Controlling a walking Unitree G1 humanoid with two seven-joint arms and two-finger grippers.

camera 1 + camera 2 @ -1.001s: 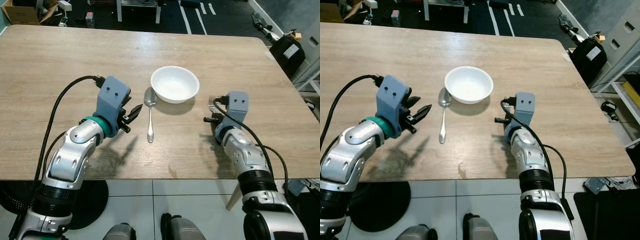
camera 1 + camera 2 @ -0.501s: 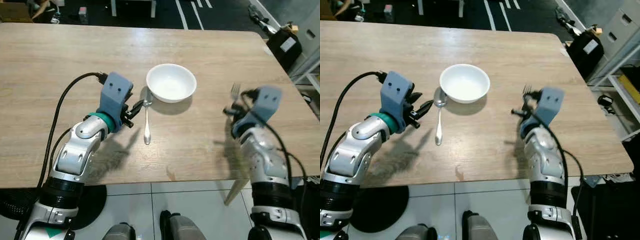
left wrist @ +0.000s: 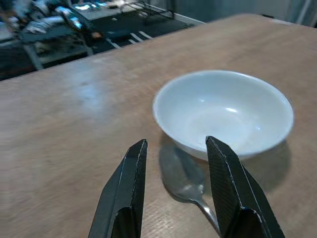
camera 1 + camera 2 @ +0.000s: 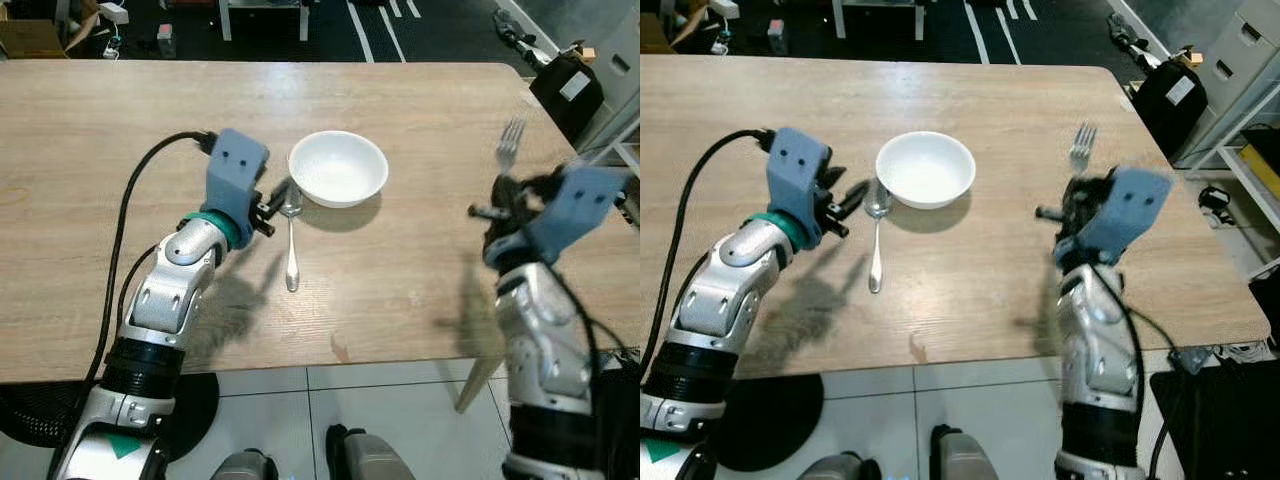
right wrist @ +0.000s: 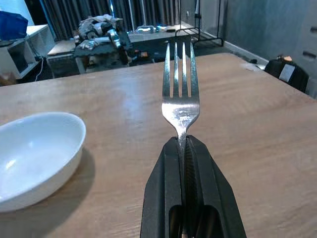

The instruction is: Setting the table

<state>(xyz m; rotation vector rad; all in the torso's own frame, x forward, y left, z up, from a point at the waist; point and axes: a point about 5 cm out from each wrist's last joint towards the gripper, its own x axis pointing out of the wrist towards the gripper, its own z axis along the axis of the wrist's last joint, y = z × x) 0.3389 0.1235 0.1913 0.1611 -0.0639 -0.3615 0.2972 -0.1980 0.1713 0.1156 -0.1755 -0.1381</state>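
Observation:
A white bowl (image 4: 338,167) sits near the middle of the wooden table (image 4: 100,150). Just left of it lies a silver spoon (image 4: 291,240), its head by the bowl's rim. My left gripper (image 4: 272,197) hovers open right above the spoon's head; in the left wrist view its fingers (image 3: 126,193) frame the spoon (image 3: 188,186) and bowl (image 3: 225,111). My right gripper (image 4: 510,205) is raised above the table's right side, shut on a silver fork (image 4: 510,140) whose tines point up. The right wrist view shows the fork (image 5: 181,94) clamped between the fingers.
The table's near edge runs just in front of me, with tiled floor below. A black bag (image 4: 563,88) and white shelving stand off the table's right corner. Boxes and furniture legs lie on the dark floor beyond the far edge.
My right gripper has lifted the fork off the table and swung it up and to the right. My left gripper has crept toward the spoon's head beside the bowl.

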